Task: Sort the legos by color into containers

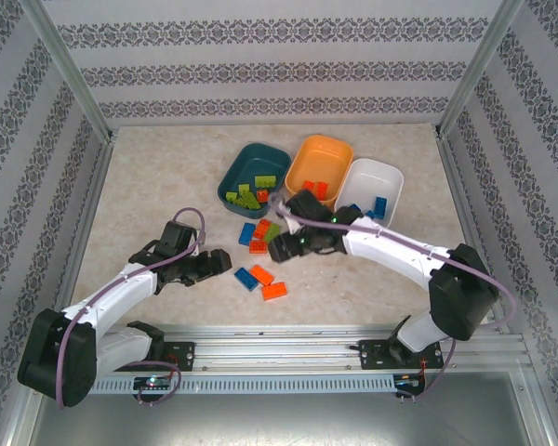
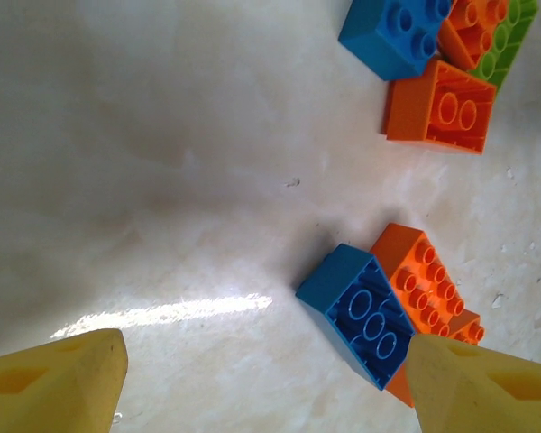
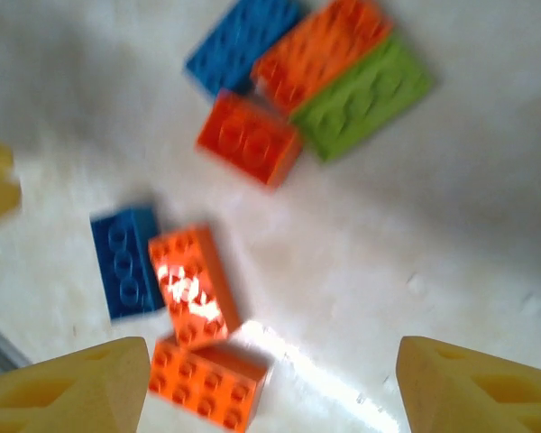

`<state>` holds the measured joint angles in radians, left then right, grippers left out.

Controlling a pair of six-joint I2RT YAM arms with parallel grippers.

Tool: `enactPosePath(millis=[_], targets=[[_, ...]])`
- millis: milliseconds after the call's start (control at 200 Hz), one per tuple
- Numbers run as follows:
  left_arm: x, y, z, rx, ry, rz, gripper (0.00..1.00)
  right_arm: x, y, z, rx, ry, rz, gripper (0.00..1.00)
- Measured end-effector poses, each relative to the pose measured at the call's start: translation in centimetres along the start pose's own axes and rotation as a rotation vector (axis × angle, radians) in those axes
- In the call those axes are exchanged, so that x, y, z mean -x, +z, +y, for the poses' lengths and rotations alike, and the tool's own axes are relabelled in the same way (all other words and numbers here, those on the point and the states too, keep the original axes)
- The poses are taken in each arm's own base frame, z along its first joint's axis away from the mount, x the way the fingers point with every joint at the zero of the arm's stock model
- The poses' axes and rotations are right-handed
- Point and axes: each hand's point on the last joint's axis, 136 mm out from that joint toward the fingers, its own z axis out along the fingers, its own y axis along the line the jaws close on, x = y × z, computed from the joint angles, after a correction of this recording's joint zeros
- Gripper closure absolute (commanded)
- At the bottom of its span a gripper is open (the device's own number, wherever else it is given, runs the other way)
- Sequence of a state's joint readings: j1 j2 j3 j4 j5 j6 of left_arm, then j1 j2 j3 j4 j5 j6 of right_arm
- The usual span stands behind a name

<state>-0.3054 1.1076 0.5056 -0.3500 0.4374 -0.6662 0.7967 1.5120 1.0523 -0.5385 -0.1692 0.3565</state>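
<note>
Three containers stand at the back: a dark teal tray (image 1: 273, 160) with green legos (image 1: 248, 194), an orange tray (image 1: 327, 149) with orange legos (image 1: 316, 189), and a white tray (image 1: 383, 175) with blue legos (image 1: 378, 206). Loose legos lie in two groups. The nearer group has a blue brick (image 2: 365, 311) lying studs down beside an orange brick (image 2: 426, 275). My left gripper (image 2: 270, 388) (image 1: 221, 263) is open just left of them. My right gripper (image 3: 275, 397) (image 1: 279, 249) is open and holds nothing. It hovers just right of the farther group.
The farther group, in front of the teal tray, holds a blue brick (image 3: 243, 41), two orange bricks (image 3: 329, 50) (image 3: 250, 137) and a green one (image 3: 365, 95). Patterned walls enclose the table. Bare tabletop (image 1: 139, 195) lies to the left.
</note>
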Motion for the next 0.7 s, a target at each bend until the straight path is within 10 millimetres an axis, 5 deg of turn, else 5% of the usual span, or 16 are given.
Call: enactPosePath(millis=[190, 465, 699], targets=[[0.1, 0.0, -0.1, -0.005, -0.007, -0.005, 0.19, -5.2, 1.9, 1.9, -0.044, -0.061, 0.104, 0.21], [0.4, -0.6, -0.6, -0.026, -0.006, -0.027, 0.19, -7.6, 5.0, 2.8, -0.139, -0.097, 0.177, 0.15], [0.5, -0.8, -0.9, -0.035, 0.000, -0.038, 0.19, -7.2, 6.5, 3.9, -0.171, -0.107, 0.189, 0.14]])
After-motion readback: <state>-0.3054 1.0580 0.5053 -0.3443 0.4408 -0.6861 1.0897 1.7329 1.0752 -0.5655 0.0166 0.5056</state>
